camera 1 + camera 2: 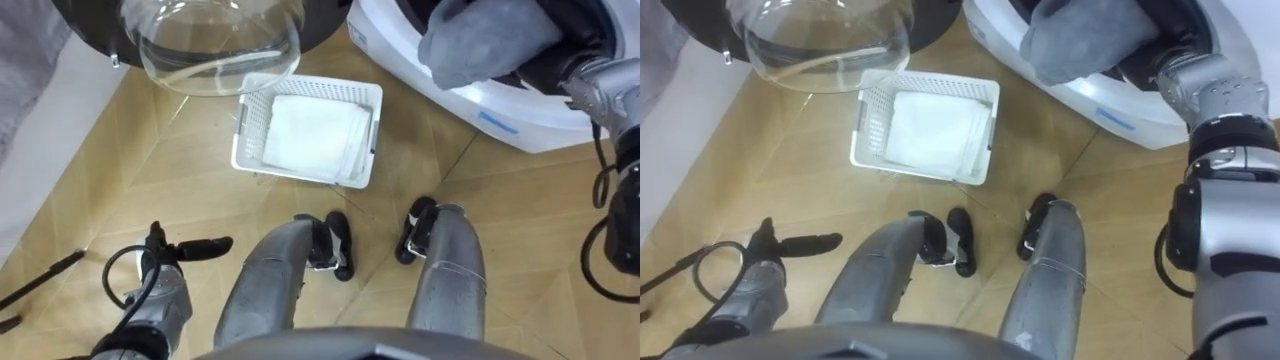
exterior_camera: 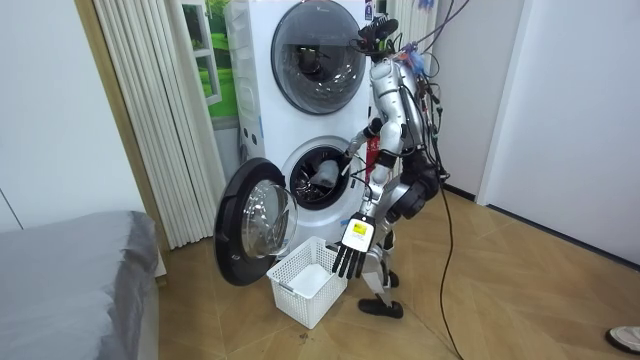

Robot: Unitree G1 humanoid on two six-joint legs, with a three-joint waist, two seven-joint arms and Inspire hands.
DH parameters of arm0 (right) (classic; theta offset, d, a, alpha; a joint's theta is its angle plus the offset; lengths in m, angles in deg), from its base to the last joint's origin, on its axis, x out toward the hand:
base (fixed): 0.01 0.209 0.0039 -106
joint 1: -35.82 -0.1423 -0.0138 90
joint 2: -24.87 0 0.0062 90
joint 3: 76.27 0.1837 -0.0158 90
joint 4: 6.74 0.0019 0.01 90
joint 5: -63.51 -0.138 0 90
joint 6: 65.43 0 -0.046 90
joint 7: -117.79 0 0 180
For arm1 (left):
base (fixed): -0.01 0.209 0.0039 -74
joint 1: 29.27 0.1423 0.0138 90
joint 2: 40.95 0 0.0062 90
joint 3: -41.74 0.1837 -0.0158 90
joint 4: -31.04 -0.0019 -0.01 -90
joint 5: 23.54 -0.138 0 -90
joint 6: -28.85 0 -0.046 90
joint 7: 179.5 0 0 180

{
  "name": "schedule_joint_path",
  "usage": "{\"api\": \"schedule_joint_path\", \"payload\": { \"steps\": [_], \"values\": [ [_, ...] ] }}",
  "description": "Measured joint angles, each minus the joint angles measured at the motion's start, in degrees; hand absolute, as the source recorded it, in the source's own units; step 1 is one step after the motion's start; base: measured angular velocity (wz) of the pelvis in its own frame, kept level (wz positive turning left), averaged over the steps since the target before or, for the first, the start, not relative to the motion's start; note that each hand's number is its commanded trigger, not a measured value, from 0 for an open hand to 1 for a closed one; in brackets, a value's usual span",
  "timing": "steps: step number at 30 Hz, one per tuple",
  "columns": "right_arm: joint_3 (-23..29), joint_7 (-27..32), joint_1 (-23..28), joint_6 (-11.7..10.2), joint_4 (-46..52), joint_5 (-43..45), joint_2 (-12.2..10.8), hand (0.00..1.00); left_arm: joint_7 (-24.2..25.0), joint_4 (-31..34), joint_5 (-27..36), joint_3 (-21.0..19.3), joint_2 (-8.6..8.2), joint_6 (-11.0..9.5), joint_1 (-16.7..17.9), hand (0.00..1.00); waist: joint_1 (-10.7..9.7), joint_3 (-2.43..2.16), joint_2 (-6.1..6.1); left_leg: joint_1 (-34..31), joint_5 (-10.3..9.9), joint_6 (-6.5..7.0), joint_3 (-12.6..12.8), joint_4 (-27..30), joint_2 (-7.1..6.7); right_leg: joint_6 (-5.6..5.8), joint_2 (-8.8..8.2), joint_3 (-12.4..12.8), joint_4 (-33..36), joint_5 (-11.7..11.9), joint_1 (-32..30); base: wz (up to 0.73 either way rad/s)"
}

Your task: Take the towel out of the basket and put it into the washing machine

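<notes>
Insert step: grey towel (image 1: 485, 40) sits bunched in the drum mouth of the lower washing machine (image 1: 520, 118), part of it bulging out over the rim.

Your right arm (image 1: 1210, 95) reaches into the opening. The right hand is buried behind the towel, so I can't tell whether it grips. Your left hand (image 1: 195, 246) hangs low by your side, fingers straight and holding nothing. The glass door (image 1: 220, 45) is swung open, and the white basket (image 1: 250, 120) on the floor holds a folded white cloth (image 1: 315, 135). Next, likely: push the towel deeper, let go, and pull the arm out clear of the rim.
</notes>
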Motion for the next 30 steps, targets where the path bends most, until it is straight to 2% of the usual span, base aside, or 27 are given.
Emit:
{"api": "schedule_joint_path", "payload": {
  "steps": [13, 19, 30],
  "values": [
    [1.4, 9.1, -2.2, -0.1, 0.0, -0.3, 0.0, 0.0, -1.1, -0.5, -1.0, 0.1, -0.58, 0.8, -0.6, 0.0, 0.0, 0.04, 0.75, 0.4, 0.2, 0.44, 0.3, -0.3, -0.08, 0.68, 0.1, 0.2, -0.6, 0.3, 0.4, 0.0],
    [1.7, 10.6, -2.6, -0.1, 0.0, -0.3, 0.0, 0.0, -1.0, -1.0, -1.8, 0.1, -2.18, 0.7, -0.9, 0.0, -0.2, 0.07, 1.06, 0.6, 0.3, 0.69, 0.3, -0.8, 0.05, 1.22, 0.52, 0.2, -1.7, 0.8, 0.9, -0.02],
    [3.8, 12.4, -2.3, -0.3, -0.1, -0.1, -0.1, 0.0, -0.7, -2.2, -2.7, 0.0, -2.57, 1.1, -1.8, 0.0, -0.2, 0.08, 1.08, 1.0, 0.2, 1.0, 0.4, -0.8, 0.28, 1.58, 0.57, -0.1, -2.1, 0.9, 1.7, 0.01]
  ]
}}
